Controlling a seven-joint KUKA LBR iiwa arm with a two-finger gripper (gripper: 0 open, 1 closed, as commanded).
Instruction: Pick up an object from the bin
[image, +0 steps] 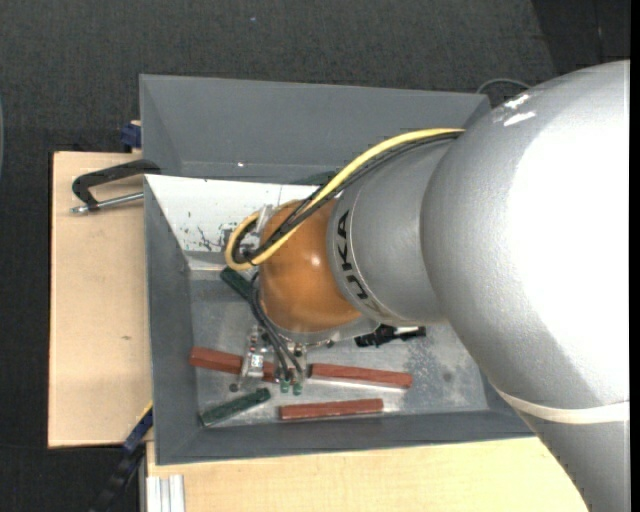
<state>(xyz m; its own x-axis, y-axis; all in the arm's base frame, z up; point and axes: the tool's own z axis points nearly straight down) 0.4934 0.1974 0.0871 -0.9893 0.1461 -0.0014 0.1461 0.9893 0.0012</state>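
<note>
- The grey bin is seen from above, and its floor is laid with a few loose things.
- A short red-brown stick is seen left of the hand, lying nearly flat across the floor, with its inner end reaching the hand's tip.
- A dark green pen is found below and left of the hand, tilted and apart from it.
- The hand is lowered to the floor, at the gap between the short stick and a long one. Whether it is open or closed cannot be told, and nothing is seen held in it.
- A lower red-brown stick lies below and right of the hand, near it but not touching.
- A long red-brown stick runs rightward from the hand. Whether it joins the short stick beneath the hand cannot be told.
- A small black piece is seen above and right of the hand.
- The orange cover is carried directly above the hand.
</note>
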